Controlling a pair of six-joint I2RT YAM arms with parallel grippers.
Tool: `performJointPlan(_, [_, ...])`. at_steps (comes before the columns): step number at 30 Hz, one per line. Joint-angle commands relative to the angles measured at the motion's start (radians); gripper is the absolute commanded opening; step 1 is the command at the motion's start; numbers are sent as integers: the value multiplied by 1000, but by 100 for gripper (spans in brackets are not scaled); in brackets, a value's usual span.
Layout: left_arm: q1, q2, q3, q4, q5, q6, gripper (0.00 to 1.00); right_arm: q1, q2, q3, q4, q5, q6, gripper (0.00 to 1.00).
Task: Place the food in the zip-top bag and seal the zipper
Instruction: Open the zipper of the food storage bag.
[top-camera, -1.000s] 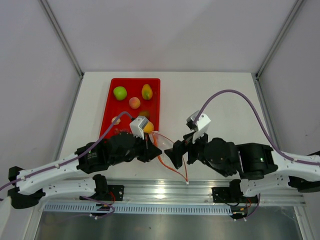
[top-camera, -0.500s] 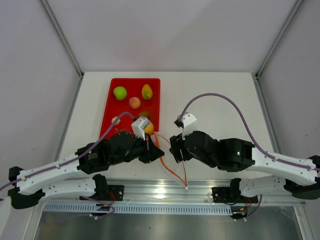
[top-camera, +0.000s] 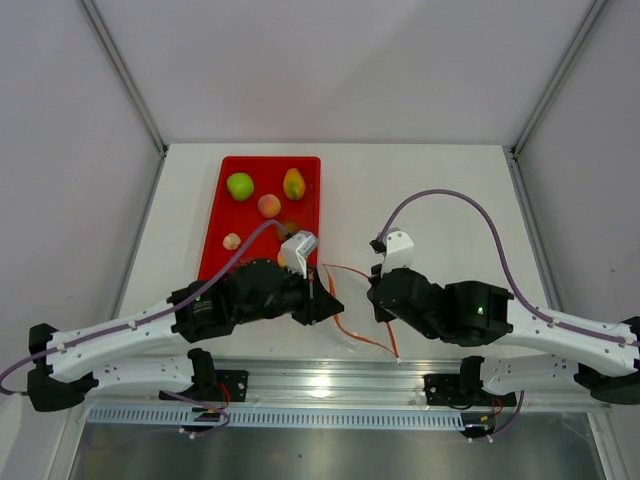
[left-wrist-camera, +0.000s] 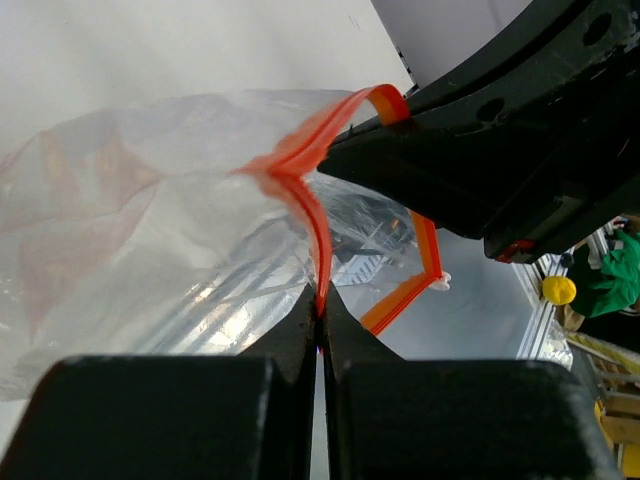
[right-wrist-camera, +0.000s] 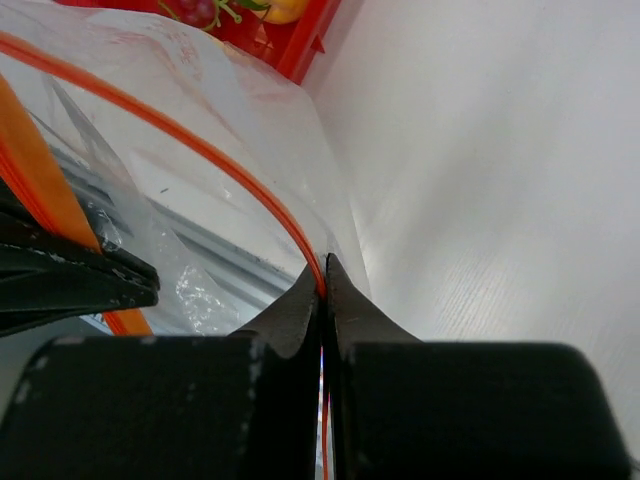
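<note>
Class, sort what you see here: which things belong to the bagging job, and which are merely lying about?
Job: zip-top bag, zipper, green apple, peach, mango, pale bulb, left gripper, right gripper.
Lying about: red tray, purple cables.

top external: hanging above and behind the arm bases, looking down over the whole desk (top-camera: 440, 190) | left wrist: peering along the left gripper (left-wrist-camera: 320, 322), very near, facing rightward into the zip-top bag (left-wrist-camera: 130, 220) | right wrist: peering along the right gripper (right-wrist-camera: 322, 282), very near, facing the red tray (right-wrist-camera: 312, 40) corner | shared: all three catching the zipper (left-wrist-camera: 310, 138)
</note>
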Motion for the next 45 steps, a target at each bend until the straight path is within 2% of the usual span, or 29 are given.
performJointPlan(1, [-6, 49, 74, 72, 48, 51, 1, -3, -14, 30, -16, 65, 23, 0])
performJointPlan(5, [-6, 105, 129, 85, 54, 81, 1, -4, 6, 63, -42, 74, -52, 0])
performJointPlan(10, [-4, 147, 180, 118, 101, 139, 1, -7, 17, 90, -116, 169, -44, 0])
performJointPlan(12, [-4, 171, 200, 127, 124, 173, 1, -7, 29, 114, -194, 265, 30, 0])
performJointPlan(14, [-3, 187, 206, 155, 135, 191, 1, -6, 60, 157, -343, 369, 103, 0])
performJointPlan(17, [14, 227, 205, 173, 149, 184, 1, -4, 95, 183, -495, 452, 220, 0])
performJointPlan(22, [85, 297, 136, 236, 250, 130, 1, 7, 120, 188, -615, 491, 329, 0])
performJointPlan(27, [121, 328, 99, 241, 299, 107, 1, 40, 135, 168, -578, 483, 306, 0])
performJointPlan(33, [123, 242, -70, 256, 272, 81, 1, 125, 203, 165, -540, 488, 334, 0])
performJointPlan(45, [125, 199, -299, 282, 236, 24, 1, 126, 235, -7, -225, 367, 319, 0])
